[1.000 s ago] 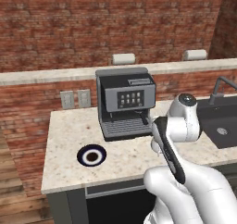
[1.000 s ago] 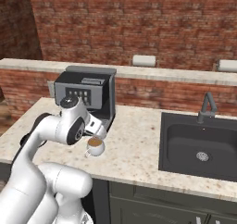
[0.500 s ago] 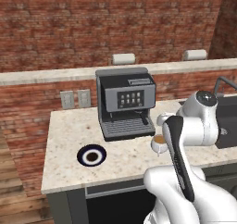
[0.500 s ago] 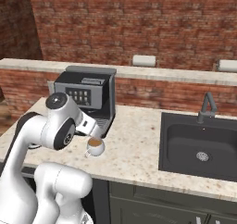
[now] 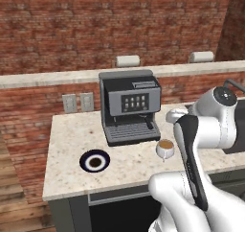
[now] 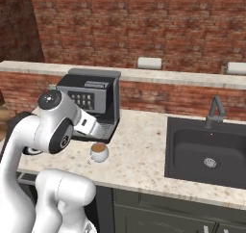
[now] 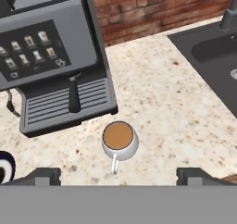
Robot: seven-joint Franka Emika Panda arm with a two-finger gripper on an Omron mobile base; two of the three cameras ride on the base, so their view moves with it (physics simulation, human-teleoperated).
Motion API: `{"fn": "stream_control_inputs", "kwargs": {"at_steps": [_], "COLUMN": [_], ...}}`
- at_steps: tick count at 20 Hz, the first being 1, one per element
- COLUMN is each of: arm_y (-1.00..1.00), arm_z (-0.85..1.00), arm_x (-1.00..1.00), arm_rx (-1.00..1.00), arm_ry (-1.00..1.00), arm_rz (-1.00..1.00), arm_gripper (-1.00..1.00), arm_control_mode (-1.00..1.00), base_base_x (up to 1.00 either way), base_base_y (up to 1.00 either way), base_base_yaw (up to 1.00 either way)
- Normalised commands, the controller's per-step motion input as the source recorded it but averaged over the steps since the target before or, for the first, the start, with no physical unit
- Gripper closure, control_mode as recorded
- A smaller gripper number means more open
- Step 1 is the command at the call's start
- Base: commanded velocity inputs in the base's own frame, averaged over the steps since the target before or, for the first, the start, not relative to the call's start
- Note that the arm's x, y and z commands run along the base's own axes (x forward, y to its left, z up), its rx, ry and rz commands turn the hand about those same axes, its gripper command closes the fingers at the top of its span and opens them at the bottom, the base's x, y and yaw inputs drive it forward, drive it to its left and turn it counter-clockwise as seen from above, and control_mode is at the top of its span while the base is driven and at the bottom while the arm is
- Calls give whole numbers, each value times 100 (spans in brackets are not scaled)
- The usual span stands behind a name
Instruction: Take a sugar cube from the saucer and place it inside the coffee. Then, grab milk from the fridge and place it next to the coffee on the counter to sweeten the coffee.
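While the end effector (image 7: 118, 176) gapes, the coffee (image 7: 118, 138) apparently sits beneath it.

The counter (image 5: 72, 135) carries a black-and-grey espresso machine (image 5: 130, 106) near its middle; the coffee (image 5: 165, 148), a white cup with brown liquid, stands just off the machine's tray at 4 o'clock; the saucer (image 5: 94, 161) lies at the machine's 7 o'clock, well apart from the cup; the white arm (image 5: 201, 145) rises at 4 o'clock of the frame; two wall outlets (image 5: 78, 102) sit on the brick at the machine's 9 o'clock.

arm: elbow raised, forearm folded back | pincer (image 7: 118, 176): jaws spread wide (nothing between them), pointing down
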Motion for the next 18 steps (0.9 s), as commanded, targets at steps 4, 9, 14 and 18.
{"fn": "stream_control_inputs", "kwargs": {"at_steps": [4, 9, 14, 18], "arm_y": [0, 0, 0, 0], "arm_z": [0, 0, 0, 0], "arm_x": [-10, 0, 0, 0], "arm_rx": [0, 0, 0, 0], "arm_ry": [-1, 0, 0, 0], "arm_rz": [0, 0, 0, 0], "arm_gripper": [-100, -100, -100, -100], "arm_control_mode": [100, 100, 100, 100], "base_base_x": [-36, -61, -53, -35], "base_base_y": [0, 0, -1, -15], "base_base_yaw": [0, 0, -17, -40]}}
